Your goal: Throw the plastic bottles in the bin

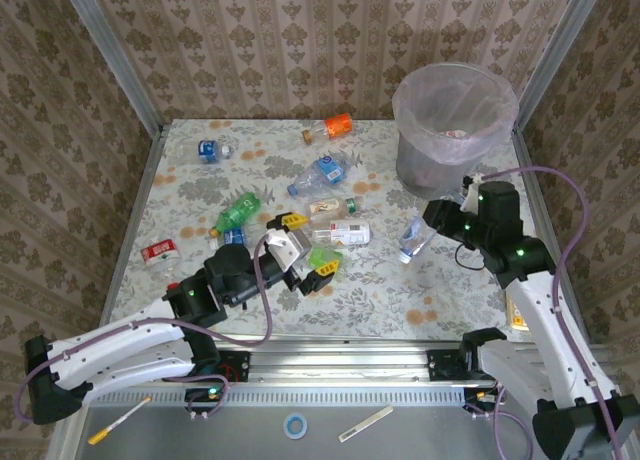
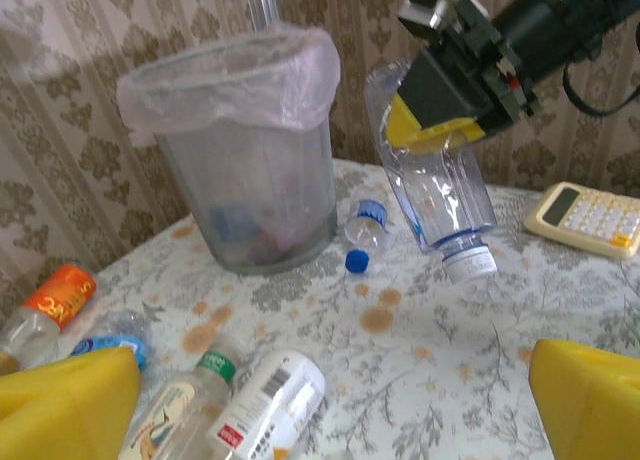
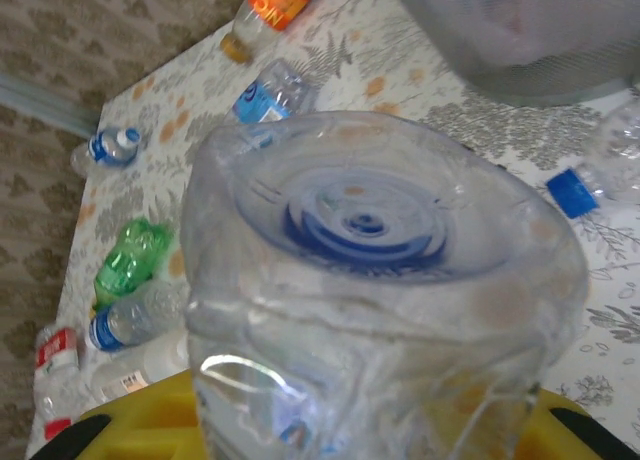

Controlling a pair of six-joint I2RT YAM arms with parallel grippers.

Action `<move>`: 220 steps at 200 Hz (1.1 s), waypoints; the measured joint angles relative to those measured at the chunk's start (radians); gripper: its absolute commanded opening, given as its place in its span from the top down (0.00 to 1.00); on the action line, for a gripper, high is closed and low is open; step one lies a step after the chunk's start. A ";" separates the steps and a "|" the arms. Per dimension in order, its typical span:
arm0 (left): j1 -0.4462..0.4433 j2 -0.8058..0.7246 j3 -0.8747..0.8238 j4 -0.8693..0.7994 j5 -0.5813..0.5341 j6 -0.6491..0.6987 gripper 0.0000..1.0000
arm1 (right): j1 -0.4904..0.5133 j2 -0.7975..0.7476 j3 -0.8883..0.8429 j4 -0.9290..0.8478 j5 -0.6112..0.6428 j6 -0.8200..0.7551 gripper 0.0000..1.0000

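floral-print table [image 1: 400,300]: carries a round grey bin [image 1: 425,170] with pinkish bag liner at its far right. right gripper [image 1: 428,227]: jaws clamped on a clear plastic bottle [image 2: 445,195], tilted cap-down, off the table, just beside the bin. left gripper [image 1: 305,245]: jaws spread wide, near loose plastic bottles [image 1: 340,233] lying mid-table.

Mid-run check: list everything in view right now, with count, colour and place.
bin: one, grey, pinkish liner, far right of table.
held bottle: one, clear, white cap downward, beside the bin.
loose bottles: roughly ten, clear or green, mixed labels, scattered over centre and left.
calculator: one, cream, right table edge.
tape roll: one, blue, near ledge by arm bases.
table: one, floral cloth.
left gripper: open, yellow fingers, by central bottles.
right gripper: shut on held bottle.
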 measured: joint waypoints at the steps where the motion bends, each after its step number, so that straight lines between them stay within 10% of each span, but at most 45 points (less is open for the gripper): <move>1: 0.000 0.000 -0.001 0.004 0.000 0.002 0.00 | -0.002 -0.001 -0.001 0.000 -0.001 0.001 0.69; 220: 0.008 -0.227 -0.103 -0.023 -0.011 0.007 0.00 | -0.143 0.064 0.044 0.148 -0.114 0.124 0.68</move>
